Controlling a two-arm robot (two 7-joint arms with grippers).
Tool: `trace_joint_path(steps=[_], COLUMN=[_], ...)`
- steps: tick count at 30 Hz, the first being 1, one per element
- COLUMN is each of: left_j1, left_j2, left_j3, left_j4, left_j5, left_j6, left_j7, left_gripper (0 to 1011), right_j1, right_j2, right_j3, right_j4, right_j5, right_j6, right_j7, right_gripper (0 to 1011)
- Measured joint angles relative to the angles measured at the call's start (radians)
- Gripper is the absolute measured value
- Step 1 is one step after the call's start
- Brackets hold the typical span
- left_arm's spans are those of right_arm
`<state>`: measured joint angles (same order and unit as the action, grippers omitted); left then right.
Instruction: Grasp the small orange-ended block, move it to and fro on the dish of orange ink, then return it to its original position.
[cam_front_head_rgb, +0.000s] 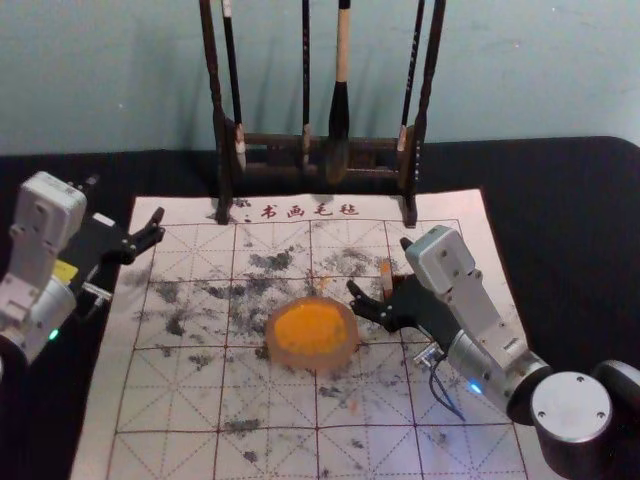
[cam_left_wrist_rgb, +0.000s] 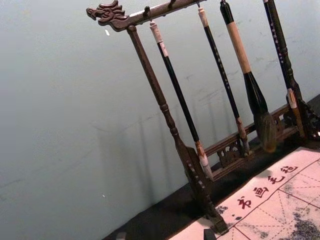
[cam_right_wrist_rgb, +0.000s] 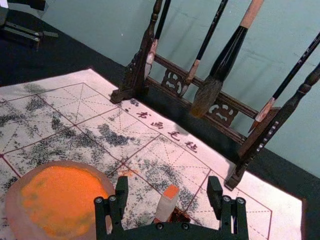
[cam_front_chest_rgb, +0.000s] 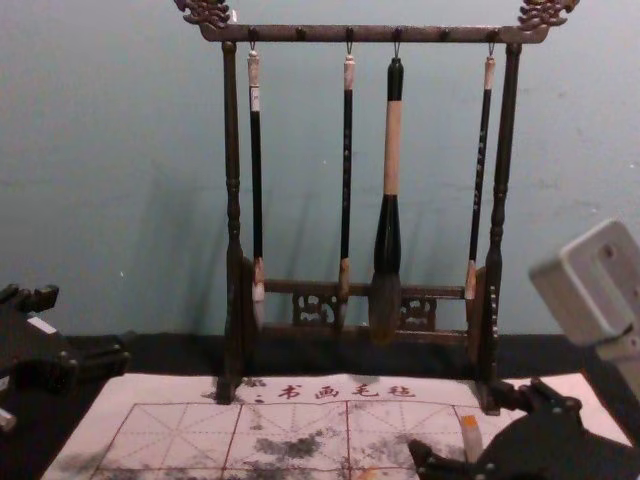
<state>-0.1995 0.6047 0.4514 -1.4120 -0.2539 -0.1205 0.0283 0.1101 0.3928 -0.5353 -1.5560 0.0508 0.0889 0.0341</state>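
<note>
Black left gripper (cam_front_head_rgb: 126, 198), idle at left, fingers spread; round pinkish dish of orange ink (cam_front_head_rgb: 346, 351), centre; pale orange-ended block (cam_right_wrist_rgb: 166, 205), roughly upright, right and far of it, between black right gripper's (cam_right_wrist_rgb: 167, 182) spread fingers, unpinched.

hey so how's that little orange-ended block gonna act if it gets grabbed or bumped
The block is probably stiff, as its edges look straight. Being small beside the ink dish, it's likely light. It stands narrow and tall, orange end up, so a sideways bump might tip it.
</note>
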Motion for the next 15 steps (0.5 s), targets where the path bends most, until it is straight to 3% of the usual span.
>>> trace_joint_path(steps=[12, 15], left_j1=[0.000, 0.000], left_j2=[0.000, 0.000], left_j3=[0.000, 0.000], left_j4=[0.000, 0.000], left_j5=[0.000, 0.000], left_j6=[0.000, 0.000], left_j7=[0.000, 0.000], left_gripper=[1001, 1001], right_j1=[0.000, 0.000], right_j2=[0.001, 0.001], right_j3=[0.000, 0.000], right_j4=[-0.001, -0.001], right_j5=[0.001, 0.001], right_j6=[-0.002, -0.003], right_j7=[0.000, 0.000], right_gripper=[998, 941])
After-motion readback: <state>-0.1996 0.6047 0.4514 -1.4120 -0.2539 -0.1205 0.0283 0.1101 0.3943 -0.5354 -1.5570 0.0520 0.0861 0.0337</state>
